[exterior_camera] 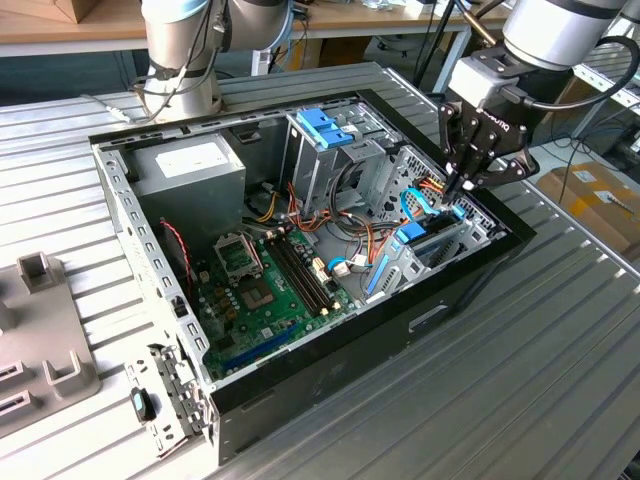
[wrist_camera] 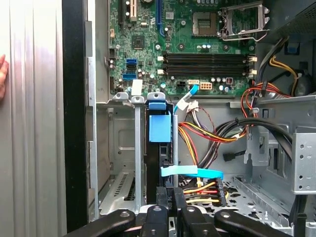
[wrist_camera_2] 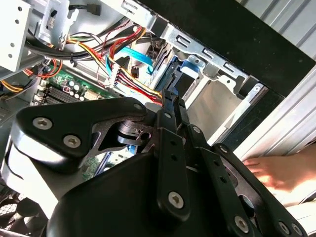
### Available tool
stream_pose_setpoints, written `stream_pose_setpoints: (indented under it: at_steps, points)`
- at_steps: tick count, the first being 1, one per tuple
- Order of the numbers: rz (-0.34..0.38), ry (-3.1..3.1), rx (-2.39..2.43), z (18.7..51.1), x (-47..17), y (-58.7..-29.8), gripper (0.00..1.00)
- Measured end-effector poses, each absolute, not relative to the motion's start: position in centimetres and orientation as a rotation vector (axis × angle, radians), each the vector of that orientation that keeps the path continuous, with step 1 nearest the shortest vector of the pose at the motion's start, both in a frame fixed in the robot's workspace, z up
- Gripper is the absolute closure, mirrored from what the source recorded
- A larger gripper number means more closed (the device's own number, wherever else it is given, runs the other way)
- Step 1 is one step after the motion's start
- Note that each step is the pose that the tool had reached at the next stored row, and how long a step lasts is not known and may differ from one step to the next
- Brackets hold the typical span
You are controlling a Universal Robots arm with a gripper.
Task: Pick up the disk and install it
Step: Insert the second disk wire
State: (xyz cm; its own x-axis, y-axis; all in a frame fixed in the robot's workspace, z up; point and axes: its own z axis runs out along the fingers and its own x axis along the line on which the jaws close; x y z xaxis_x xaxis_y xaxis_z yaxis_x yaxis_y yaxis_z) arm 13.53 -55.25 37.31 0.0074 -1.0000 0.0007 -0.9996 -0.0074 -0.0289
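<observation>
My black gripper (exterior_camera: 468, 186): jaws narrow, at the exterior view's right edge of the open black computer case (exterior_camera: 330, 375), over the black disk with blue rails (exterior_camera: 425, 238) slotted upright; coloured cables (wrist_camera: 207, 133) crowd alongside; green motherboard (exterior_camera: 262, 285) centre-frame.

Ribbed metal table (exterior_camera: 560, 360) carries open computer case (exterior_camera: 380, 340); grey fixture (exterior_camera: 40, 340) alongside.

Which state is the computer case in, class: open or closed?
Open. In the exterior view the computer case has no cover on its upward side, so the motherboard and power supply lie exposed.
</observation>
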Motion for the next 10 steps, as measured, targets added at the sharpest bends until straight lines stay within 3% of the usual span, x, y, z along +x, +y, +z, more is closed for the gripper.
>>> stream_pose_setpoints:
  at_steps: [10]
  points:
    - [-0.029,2.219,-2.199,36.33,13.86,-55.25,0.84]
